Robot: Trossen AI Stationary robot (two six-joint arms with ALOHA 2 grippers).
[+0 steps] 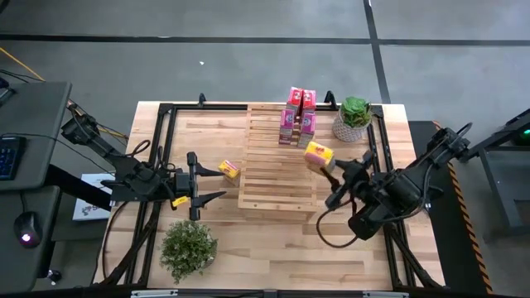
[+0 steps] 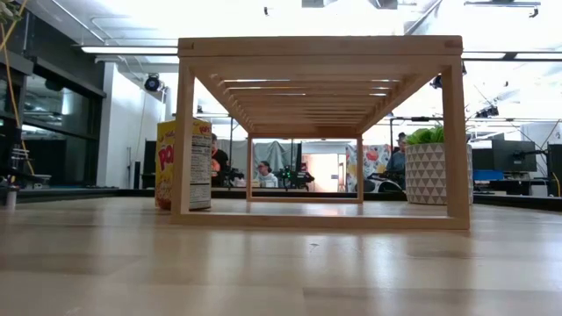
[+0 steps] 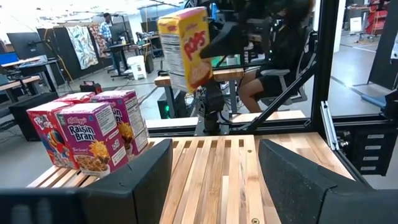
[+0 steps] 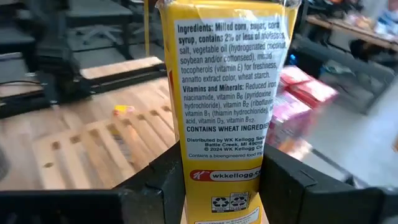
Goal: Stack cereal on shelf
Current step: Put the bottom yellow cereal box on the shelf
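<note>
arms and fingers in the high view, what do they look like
Both are dark, nearly black jointed arms with loose black cables looping alongside. The left gripper ends in two thin dark fingers and carries a small yellow tag near its wrist. The right gripper looks bulkier, with blocky matte-black fingers.

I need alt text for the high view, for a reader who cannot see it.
The right gripper holds a yellow box above the shelf, near pink boxes stacked at its far end. The left gripper is open beside another yellow box on the table.

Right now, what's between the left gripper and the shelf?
High view: one yellow cereal box stands on the table between the left gripper and the shelf.
</note>
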